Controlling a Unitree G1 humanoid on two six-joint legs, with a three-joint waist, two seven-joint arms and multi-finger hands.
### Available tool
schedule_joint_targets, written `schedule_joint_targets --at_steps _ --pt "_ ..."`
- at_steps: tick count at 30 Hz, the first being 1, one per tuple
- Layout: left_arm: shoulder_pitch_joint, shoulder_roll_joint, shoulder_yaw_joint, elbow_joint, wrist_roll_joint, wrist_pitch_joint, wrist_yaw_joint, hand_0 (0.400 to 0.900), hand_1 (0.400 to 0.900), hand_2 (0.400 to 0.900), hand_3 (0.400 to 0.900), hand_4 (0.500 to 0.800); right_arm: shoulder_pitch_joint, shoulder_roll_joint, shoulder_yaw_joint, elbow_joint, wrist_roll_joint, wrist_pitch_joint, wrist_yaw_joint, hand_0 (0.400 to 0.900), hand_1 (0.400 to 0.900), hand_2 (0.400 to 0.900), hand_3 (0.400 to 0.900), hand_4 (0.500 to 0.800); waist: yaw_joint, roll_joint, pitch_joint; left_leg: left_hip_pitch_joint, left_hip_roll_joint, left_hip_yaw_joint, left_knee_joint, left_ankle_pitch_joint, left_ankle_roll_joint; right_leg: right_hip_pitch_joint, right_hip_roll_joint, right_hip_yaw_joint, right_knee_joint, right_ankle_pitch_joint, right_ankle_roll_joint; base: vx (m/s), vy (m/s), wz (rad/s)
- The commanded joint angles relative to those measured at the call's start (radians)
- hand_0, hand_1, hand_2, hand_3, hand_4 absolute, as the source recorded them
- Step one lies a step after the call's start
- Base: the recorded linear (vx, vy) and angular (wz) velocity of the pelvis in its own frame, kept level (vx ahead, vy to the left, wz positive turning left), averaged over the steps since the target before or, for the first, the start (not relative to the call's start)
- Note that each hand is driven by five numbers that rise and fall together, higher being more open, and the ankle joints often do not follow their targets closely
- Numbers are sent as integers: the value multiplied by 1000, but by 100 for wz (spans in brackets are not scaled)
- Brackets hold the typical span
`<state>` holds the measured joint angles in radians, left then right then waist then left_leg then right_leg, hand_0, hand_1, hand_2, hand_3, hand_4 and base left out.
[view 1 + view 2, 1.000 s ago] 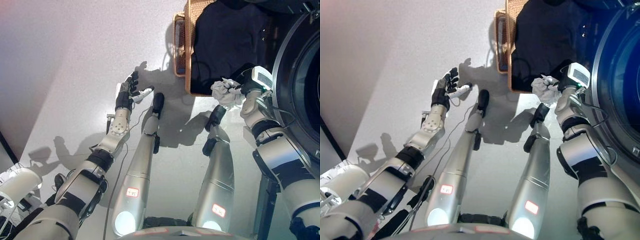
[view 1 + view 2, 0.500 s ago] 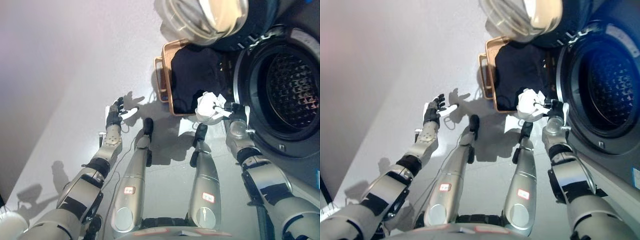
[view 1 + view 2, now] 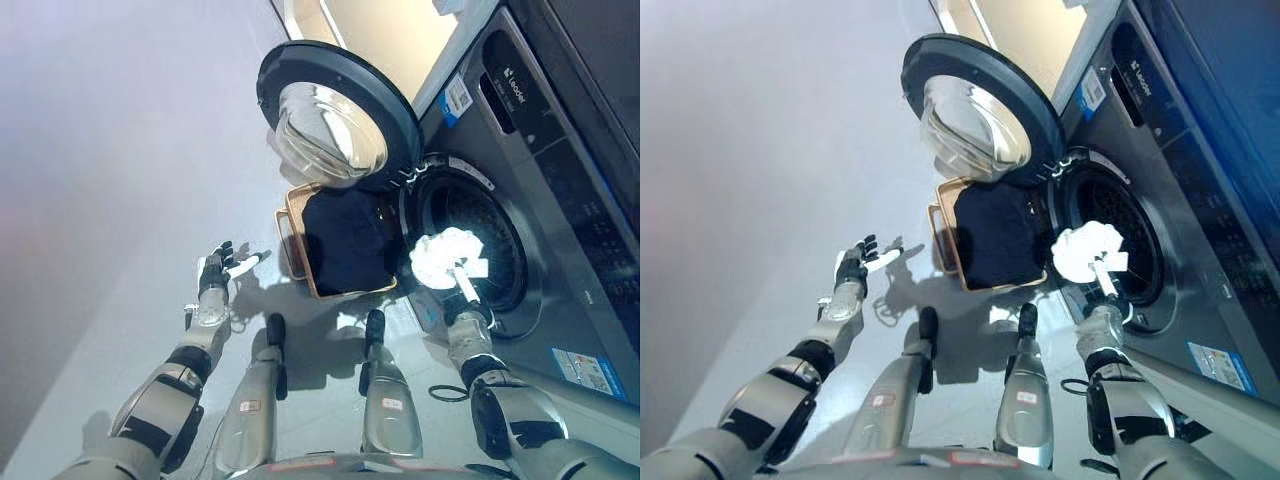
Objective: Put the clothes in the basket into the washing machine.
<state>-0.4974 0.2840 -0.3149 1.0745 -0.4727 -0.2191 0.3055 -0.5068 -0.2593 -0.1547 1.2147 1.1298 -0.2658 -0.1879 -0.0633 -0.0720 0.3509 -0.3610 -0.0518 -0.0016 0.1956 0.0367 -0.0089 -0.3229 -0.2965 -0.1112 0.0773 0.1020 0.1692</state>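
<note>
A woven basket [image 3: 292,243] stands on the floor beside the washing machine [image 3: 560,170], with dark clothes [image 3: 345,250] in it. The machine's round door [image 3: 335,115] is swung open above the basket. My right hand [image 3: 462,284] is shut on a crumpled white cloth [image 3: 447,252] and holds it at the mouth of the drum [image 3: 488,215], against its lower left part. My left hand [image 3: 214,272] hovers open over the floor to the left of the basket, holding nothing.
The open door hangs over the basket's far end. Grey floor [image 3: 120,200] stretches to the left. The machine's front panel [image 3: 575,290] fills the right side.
The camera has swung upward, bringing the machine and door into view. My right hand has carried the white cloth from the basket's near edge to the drum's mouth. The left hand stays open.
</note>
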Motion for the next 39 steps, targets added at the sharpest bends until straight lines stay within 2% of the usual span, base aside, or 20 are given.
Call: schedule_joint_targets --at_steps 1,8,12,16,17,18,19,29,39 --pt "23 -3 66 12 -27 -52 -4 900 900 900 900 800 -7 -118 -56 -56 116 -109 29 400 400 400 400 500 -3 55 -40 -7 33 -39 66 -97 -71 -19 -46 18 19 85 31 0 0 0" --pt "61 -10 60 -14 -55 -54 -34 900 900 900 900 800 -107 -263 -149 -24 193 -125 16 400 400 400 400 500 5 93 -49 -15 32 -38 48 -86 -75 -41 -44 28 29 70 31 12 -23 4" --pt "106 -15 47 -86 -70 -54 -51 900 900 900 900 800 -195 -342 -193 -33 277 -153 19 400 400 400 400 500 18 115 -56 -16 34 -34 22 -76 -78 -59 -40 38 27 68 33 9 -5 -4" --pt "120 -21 18 -129 -76 -51 -58 900 900 900 900 800 -236 -368 -202 -46 320 -181 16 400 400 400 400 500 21 127 -61 -20 34 -32 8 -68 -80 -69 -36 42 28 64 31 5 -1 -4" --pt "120 -23 12 -134 -78 -52 -58 900 900 900 900 800 -238 -369 -198 -42 318 -180 14 618 618 618 618 631 21 129 -62 -20 34 -32 6 -66 -80 -71 -35 44 28 63 31 4 0 -4" --pt "120 -25 9 -135 -76 -52 -58 900 900 900 900 800 -236 -371 -191 -34 310 -175 14 775 775 775 775 725 20 129 -63 -20 34 -32 3 -64 -81 -72 -34 45 28 63 30 5 -6 -4" --pt "118 -27 7 -130 -74 -51 -58 900 900 900 900 800 -232 -367 -179 -18 297 -166 11 900 900 900 900 800 20 128 -64 -20 35 -31 2 -63 -81 -72 -33 45 28 63 30 3 -10 -5" --pt "98 -38 10 -110 -60 -53 -52 900 900 900 900 800 -182 -302 -123 59 213 -95 24 900 900 900 900 800 12 117 -58 -25 35 -21 17 -69 -81 -71 -32 51 27 69 27 -1 -4 -1" --pt "96 -37 20 -97 -52 -55 -51 900 900 900 900 800 -150 -253 -100 44 190 -86 32 900 900 900 900 800 7 93 -69 -19 45 -17 32 -77 -81 -56 -25 53 25 68 24 1 -2 -3"
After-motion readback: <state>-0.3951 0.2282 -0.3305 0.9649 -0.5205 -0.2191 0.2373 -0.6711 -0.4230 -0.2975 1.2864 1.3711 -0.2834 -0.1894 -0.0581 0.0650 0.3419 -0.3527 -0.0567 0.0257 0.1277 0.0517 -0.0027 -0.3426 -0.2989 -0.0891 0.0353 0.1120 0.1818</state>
